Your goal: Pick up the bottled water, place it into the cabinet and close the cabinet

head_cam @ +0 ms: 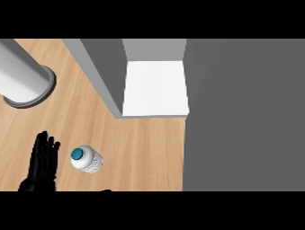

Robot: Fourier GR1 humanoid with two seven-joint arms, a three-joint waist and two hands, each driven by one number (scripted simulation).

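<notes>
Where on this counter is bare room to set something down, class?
Bare wood lies between the grey cylinder and the open cabinet, and between the bottled water and the cabinet's front. The left hand and bottle crowd the lower left.

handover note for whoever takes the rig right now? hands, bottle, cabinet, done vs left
Left robot hand: open, fingers straight, on the counter's left side, just left of the bottled water, not touching it.
Right robot hand: only the fingertips in view, at the bottom edge.
Bottled water: upright on the wooden counter, teal cap up, in front of the cabinet.
Cabinet: open, white shelf showing with nothing on it; its grey door fills the view's right side.
Grey cylinder at upper left, not part of the job.
Done: nothing yet.
Left: grasp the bottle, place it on the shelf, close the door.
</notes>
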